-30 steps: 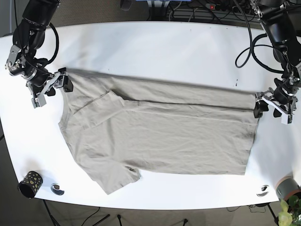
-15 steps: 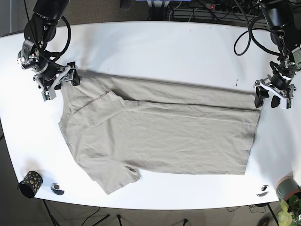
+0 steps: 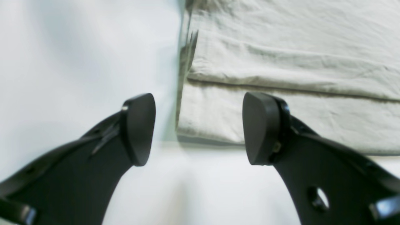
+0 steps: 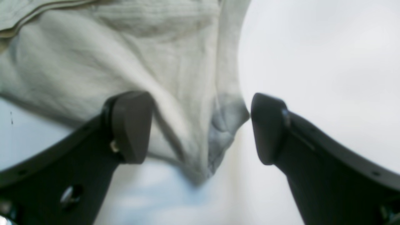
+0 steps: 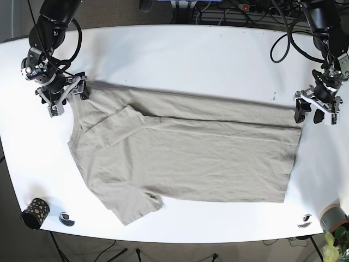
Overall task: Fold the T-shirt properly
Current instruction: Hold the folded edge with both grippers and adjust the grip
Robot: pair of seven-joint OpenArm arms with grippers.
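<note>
The left end effector (image 3: 199,129) stands with its jaws wide apart and holds nothing; in the left wrist view the corner of the T-shirt (image 3: 281,78) lies between the two pads, on the counter (image 3: 78,56), touching neither. In the base view this end effector (image 5: 314,111) sits at the right edge of the shirt, at its far corner.

The right end effector (image 4: 200,129) is also spread wide and grips nothing; a bunched corner of cloth lies between its pads. In the base view it (image 5: 66,96) sits at the shirt's far left corner.

The grey T-shirt (image 5: 185,147) lies flat across the middle of the white counter (image 5: 180,60), one sleeve pointing toward the near left.

Near the near-left edge stands a dark speckled cup (image 5: 34,213).
</note>
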